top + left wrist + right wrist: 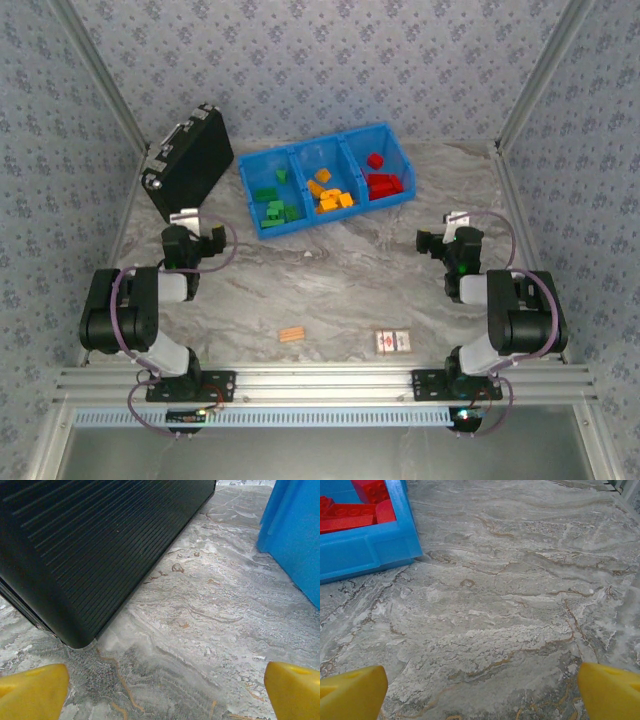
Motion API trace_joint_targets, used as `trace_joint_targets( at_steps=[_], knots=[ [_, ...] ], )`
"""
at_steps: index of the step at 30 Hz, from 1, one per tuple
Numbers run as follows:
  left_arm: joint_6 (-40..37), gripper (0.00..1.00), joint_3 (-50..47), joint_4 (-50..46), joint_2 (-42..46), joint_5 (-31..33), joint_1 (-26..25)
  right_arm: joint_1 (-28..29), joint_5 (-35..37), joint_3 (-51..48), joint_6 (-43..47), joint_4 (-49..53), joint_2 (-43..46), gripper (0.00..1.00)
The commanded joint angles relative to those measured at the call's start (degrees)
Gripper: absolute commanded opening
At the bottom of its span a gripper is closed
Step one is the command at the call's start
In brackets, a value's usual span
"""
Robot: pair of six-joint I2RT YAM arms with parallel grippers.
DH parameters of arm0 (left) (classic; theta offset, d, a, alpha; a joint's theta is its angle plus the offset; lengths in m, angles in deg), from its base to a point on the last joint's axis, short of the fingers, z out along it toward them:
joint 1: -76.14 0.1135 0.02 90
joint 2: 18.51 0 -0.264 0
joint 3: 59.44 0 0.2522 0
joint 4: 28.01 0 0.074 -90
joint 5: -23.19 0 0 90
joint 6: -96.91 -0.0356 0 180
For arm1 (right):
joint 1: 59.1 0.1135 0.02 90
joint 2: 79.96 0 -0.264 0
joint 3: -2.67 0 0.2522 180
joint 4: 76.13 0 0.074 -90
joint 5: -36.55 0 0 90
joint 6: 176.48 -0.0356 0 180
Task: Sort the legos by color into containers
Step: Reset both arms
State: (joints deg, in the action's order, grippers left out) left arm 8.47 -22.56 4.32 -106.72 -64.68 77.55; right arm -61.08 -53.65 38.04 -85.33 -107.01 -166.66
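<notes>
The containers (300, 227) sit at the far middle of the surface (340, 280), legos (330, 195) lying in all three bins. A hard case (188, 160) stands just left of them. Near the front edge, a ridged piece (291, 334) lies left of a card (392, 341), the two apart and well before the containers.

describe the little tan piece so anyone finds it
Start at the metal rail along the marble table's near edge. Just beyond its middle lie two small flat things: the tan ridged piece is the left one, while its neighbour is a white card with red print.
</notes>
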Motion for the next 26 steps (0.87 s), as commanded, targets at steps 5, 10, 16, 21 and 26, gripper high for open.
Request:
trace_joint_targets(
  at_steps=[5, 10, 16, 21, 26],
  knots=[
    [-0.5, 1.0, 0.5, 0.5, 0.2, 1.1, -1.2, 0.4, 1.0, 1.0, 1.1, -1.2, -0.4, 0.99],
    [-0.4, 1.0, 0.6, 0.4, 0.2, 0.9, -1.0, 0.0, 0.3, 1.0, 0.8, -1.1, -0.4, 0.99],
    [-0.3, 1.0, 0.6, 0.3, 0.2, 0.7, -0.9, 0.0, 0.2, 1.1, 0.8, -1.0, -0.5, 0.99],
    [-0.3, 1.0, 0.6, 0.3, 0.2, 0.7, -0.9, -0.2, -0.1, 1.7, 0.7, -0.1, -0.8, 0.99],
    [-0.4, 1.0, 0.6, 0.3, 0.2, 0.7, -0.9, -0.5, -0.4, 1.3, 0.5, -0.7, -0.5, 0.99]
  ],
)
